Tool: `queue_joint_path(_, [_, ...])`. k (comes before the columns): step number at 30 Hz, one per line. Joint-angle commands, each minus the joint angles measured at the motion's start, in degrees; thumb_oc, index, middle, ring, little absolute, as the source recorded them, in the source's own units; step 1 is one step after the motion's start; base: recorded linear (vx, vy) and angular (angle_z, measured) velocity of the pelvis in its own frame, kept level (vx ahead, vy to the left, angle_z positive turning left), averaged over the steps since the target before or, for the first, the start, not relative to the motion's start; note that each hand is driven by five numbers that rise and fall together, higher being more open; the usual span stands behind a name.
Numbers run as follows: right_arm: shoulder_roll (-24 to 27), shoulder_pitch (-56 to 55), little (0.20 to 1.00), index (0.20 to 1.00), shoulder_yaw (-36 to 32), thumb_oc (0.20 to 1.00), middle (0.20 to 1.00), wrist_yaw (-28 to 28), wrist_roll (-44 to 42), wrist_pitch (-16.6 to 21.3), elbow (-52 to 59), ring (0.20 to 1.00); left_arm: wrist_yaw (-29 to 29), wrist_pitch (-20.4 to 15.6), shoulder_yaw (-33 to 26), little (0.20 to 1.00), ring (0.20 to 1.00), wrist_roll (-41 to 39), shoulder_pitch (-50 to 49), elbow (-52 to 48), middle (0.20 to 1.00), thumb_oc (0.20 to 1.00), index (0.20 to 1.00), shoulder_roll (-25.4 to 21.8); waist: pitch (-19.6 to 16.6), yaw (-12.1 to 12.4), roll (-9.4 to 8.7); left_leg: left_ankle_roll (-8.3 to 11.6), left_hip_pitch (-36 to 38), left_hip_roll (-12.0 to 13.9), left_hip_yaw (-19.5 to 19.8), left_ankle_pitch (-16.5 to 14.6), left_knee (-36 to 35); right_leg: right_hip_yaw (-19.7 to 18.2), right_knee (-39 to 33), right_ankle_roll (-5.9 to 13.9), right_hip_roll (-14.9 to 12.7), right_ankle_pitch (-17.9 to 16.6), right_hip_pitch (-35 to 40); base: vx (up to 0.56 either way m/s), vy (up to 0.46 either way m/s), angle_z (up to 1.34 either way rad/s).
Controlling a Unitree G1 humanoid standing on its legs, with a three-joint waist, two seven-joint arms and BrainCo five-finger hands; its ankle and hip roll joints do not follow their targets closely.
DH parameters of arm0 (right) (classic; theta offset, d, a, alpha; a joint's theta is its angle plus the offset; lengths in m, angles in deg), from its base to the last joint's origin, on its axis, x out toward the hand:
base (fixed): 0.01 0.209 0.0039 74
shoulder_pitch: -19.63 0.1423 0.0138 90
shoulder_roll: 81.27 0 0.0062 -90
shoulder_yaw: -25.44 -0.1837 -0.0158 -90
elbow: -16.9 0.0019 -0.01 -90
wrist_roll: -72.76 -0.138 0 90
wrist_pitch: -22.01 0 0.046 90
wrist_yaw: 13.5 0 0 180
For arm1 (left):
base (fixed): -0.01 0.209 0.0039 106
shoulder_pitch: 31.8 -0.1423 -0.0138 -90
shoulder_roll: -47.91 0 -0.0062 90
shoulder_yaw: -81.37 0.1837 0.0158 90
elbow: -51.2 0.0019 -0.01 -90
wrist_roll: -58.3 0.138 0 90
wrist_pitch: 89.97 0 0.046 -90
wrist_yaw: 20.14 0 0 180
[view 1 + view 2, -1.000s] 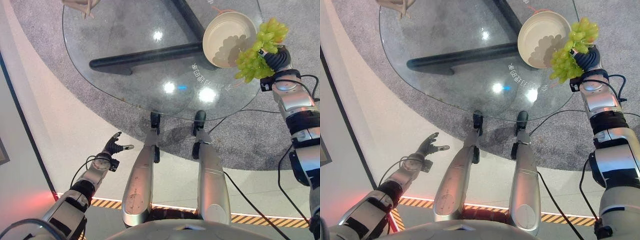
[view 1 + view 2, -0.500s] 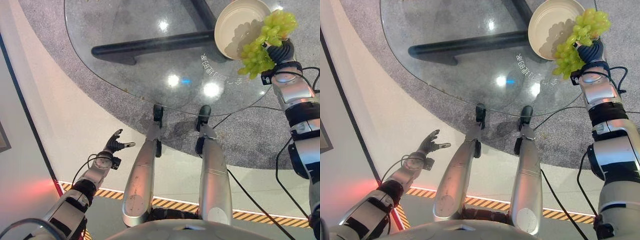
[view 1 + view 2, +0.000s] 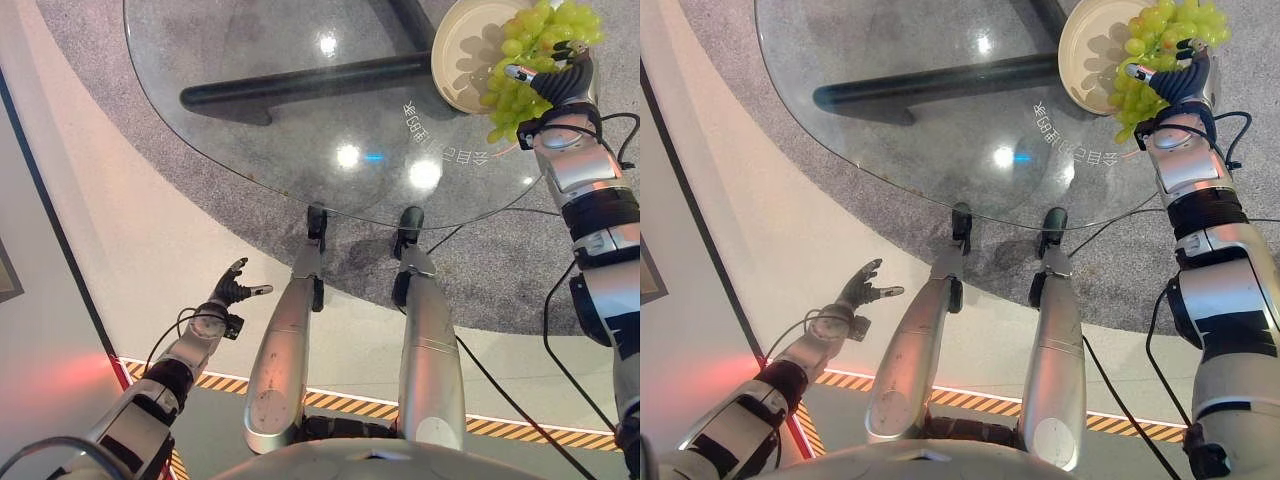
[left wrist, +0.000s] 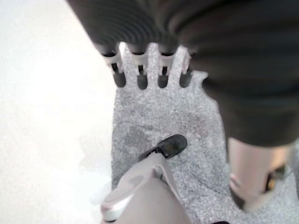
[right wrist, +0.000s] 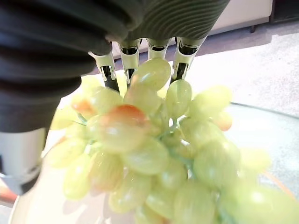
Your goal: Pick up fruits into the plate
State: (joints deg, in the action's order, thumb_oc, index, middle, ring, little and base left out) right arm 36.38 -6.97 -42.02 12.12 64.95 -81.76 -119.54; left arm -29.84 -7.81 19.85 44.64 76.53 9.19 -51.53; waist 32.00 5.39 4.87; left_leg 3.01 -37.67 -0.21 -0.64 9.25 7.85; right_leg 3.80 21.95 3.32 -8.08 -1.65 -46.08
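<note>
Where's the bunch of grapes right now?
The bunch of green grapes is being released by the right hand, over the near-right rim of the cream plate at the glass table's far right.

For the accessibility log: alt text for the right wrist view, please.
A bunch of green grapes, some tinged orange, is being released by the right robot hand, whose fingers are spread open. Beneath it lies a cream plate on a glass table.

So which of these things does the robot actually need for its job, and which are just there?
Part of the job:
- bunch of green grapes, being released by the right robot hand over the plate's edge
- round cream plate on the glass table

Just there:
- round glass table with its dark base bar
- grey carpet
- left robot hand, idle and open, well above the floor
</note>
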Motion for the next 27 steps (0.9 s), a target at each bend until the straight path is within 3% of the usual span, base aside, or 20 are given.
queue_joint_path(1, [3.63, 1.16, 1.0, 1.0, 3.21, 1.0, 1.0, 3.04, 2.47, 2.02, 3.01, 1.0, -0.73, -1.09, 1.13, 1.0, 1.0, -1.86, -3.71, 0.45, 1.0, 1.0, 1.0, 2.34, -2.21, -0.93, 4.71, -2.27, -0.56, -4.15, 2.07, -9.39, 7.68, 4.07, 0.78, -1.05, 4.38, 4.46, 2.32, 0.0, 0.0, 0.0])
queue_joint_path(15, [2.52, -0.72, 1.0, 1.0, 2.35, 1.0, 1.0, 2.98, 2.0, 5.02, 6.77, 1.0, 0.34, -1.08, -0.26, 1.0, 1.0, -2.16, -4.47, 1.57, 1.0, 1.0, 1.0, 2.45, -2.21, -0.95, 3.37, -2.76, 3.14, -4.29, 2.19, -10.05, 7.29, 4.05, 0.48, -1.31, 4.52, 4.72, 5.81, 0.01, 0.022, 0.0])
queue_joint_path(27, [-1.63, -10.14, 1.0, 1.0, -2.6, 1.0, 1.0, -0.66, 2.63, 11.92, 14.96, 1.0, 3.2, 0.61, -4.29, 1.0, 1.0, -0.88, -4.44, 5.14, 1.0, 1.0, 1.0, 2.47, -2.21, -1.65, -0.8, -3.28, 14.82, -3.38, 1.74, -11.54, 5.39, 4.05, -2.54, -1.07, 3.99, 4.63, 17.94, 0.0, 0.04, 0.02])
